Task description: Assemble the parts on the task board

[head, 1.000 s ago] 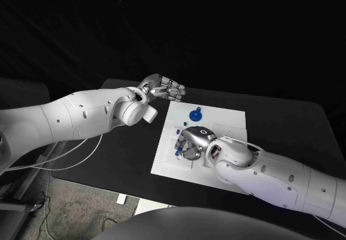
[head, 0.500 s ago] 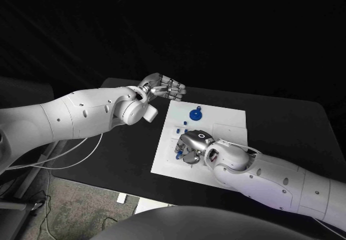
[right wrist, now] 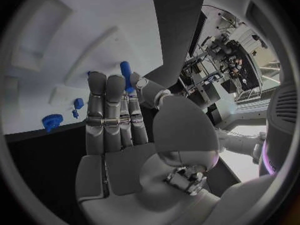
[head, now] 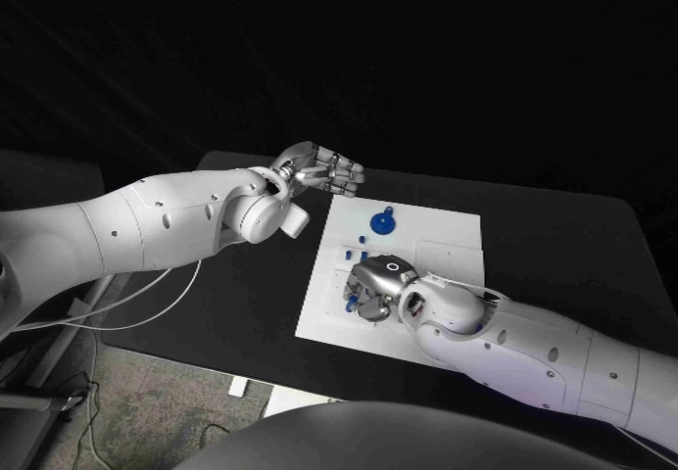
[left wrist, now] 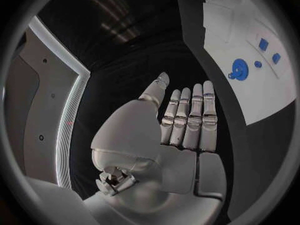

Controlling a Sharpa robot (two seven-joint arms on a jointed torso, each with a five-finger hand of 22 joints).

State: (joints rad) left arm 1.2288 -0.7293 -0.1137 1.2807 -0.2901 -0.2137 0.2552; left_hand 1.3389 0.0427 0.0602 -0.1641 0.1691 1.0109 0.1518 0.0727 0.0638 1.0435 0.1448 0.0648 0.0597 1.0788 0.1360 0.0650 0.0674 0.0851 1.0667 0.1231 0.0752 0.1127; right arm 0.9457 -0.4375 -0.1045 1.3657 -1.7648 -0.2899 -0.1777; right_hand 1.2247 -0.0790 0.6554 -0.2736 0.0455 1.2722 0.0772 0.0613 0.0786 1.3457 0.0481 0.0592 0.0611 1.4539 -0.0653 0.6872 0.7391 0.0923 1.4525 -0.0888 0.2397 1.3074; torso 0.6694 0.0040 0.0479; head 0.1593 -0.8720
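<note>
Matte black table [head: 240, 294] is carrying the white rectangular task board [head: 424, 235] at its centre; the backdrop is dark, and carpet and white cables are showing at 7 o'clock off the table edge. Left silver hand [head: 318, 173] is hovering off the board's 11 o'clock corner, holding nothing, fingers straight and side by side. Right silver hand [head: 374, 284] is sitting palm-down over the board's 7 o'clock area, pinching a small blue peg part [right wrist: 125, 76] between thumb and finger. Round blue gear part [head: 381, 224] is lying on the board at 12 o'clock, and more small blue parts [head: 352, 254] are lying just beside the right hand.
</note>
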